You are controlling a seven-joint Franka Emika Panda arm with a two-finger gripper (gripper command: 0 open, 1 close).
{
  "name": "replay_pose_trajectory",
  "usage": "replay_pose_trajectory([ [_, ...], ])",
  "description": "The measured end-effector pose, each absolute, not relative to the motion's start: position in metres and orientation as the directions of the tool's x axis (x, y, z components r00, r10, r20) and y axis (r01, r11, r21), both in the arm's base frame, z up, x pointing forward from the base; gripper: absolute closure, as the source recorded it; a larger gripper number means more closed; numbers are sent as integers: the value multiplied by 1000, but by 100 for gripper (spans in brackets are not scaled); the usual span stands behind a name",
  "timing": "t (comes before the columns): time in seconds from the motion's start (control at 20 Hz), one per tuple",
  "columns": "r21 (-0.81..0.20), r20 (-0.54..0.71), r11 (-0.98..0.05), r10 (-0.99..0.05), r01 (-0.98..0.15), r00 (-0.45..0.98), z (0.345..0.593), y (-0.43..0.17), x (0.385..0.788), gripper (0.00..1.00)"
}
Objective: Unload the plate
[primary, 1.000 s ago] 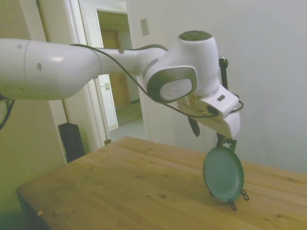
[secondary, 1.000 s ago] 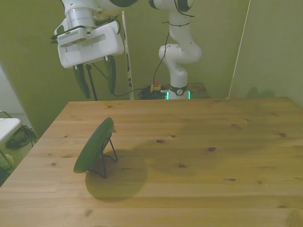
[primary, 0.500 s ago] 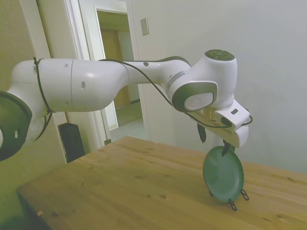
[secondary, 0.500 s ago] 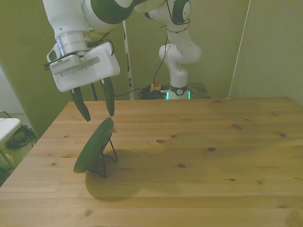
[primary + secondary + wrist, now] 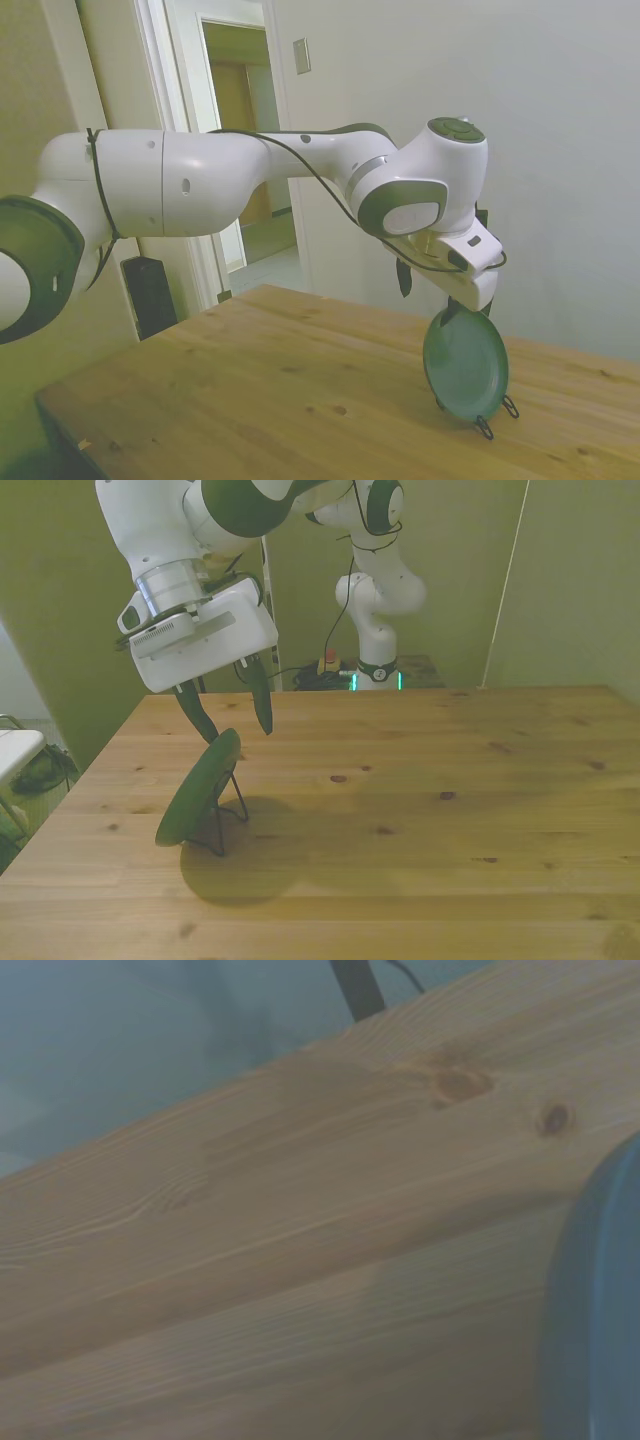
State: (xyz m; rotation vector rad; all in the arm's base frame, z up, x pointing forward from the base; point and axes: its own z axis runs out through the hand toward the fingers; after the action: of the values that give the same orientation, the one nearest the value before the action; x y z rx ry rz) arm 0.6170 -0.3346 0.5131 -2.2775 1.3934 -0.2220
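The dark teal-green plate (image 5: pixel 466 365) stands nearly upright, leaning back in a thin black wire stand (image 5: pixel 487 425) on the wooden table (image 5: pixel 270 390). From the front it shows almost edge-on, the plate (image 5: pixel 198 788) tilted on the stand (image 5: pixel 232 812). My gripper (image 5: pixel 240 734) is open just above the plate's top rim, one finger on each side of it; the same gripper (image 5: pixel 428 298) hangs at the rim in the side view. Nothing is between the fingers. A blurred arc of the plate (image 5: pixel 600 1310) shows in the wrist view.
The plate and stand sit near the table's edge (image 5: pixel 70 790) at the front view's left. My white robot arm's base (image 5: pixel 375 630) stands behind the table's far edge. A doorway (image 5: pixel 245 170) lies behind the arm in the side view.
The gripper has come down and shifted toward the front view's right, from beside and above the plate to straddling its top rim. It stayed open. The plate has not moved.
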Motion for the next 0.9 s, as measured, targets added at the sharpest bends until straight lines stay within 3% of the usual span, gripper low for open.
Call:
replay_pose_trajectory([
  [0.5, -446, -107, -379, -877, -811, 468, 494, -346, 627, 100],
  [0.9, -448, -104, -385, -874, -807, 474, 493, -344, 633, 100],
])
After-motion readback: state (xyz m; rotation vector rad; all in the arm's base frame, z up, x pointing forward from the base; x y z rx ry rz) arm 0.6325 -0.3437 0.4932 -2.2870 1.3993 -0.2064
